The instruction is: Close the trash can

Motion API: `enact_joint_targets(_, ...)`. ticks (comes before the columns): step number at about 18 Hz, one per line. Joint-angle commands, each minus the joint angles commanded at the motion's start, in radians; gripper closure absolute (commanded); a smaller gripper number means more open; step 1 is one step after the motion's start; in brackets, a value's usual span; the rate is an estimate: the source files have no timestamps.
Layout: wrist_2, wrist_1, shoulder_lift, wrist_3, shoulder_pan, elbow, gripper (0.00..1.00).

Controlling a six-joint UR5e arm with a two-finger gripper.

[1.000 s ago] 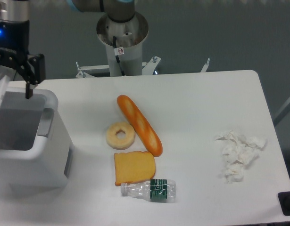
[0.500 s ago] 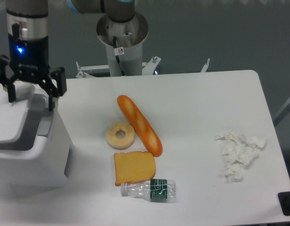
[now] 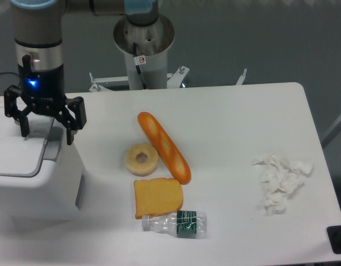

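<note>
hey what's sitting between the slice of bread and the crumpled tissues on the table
Nothing: in the camera view, bare white table separates the bread slice from the tissues.

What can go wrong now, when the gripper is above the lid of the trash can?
1. The open gripper hangs over the right edge of the trash can, one finger outside the lid. Pressing down here might slip off the edge.
2. The lid looks down, but whether it is latched cannot be seen; it might spring up again.
3. A sideways swing at this height would clear the donut and baguette, but one low over the table could reach them.
</note>
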Motion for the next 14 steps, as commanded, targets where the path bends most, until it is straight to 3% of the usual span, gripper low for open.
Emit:
enact_joint_targets(9, 0.012, -0.002, 0.0, -0.002, 0.0, 0.003, 0.0)
enact_joint_targets(14, 0.012, -0.003, 0.009, 0.001, 0.023, 0.049, 0.0)
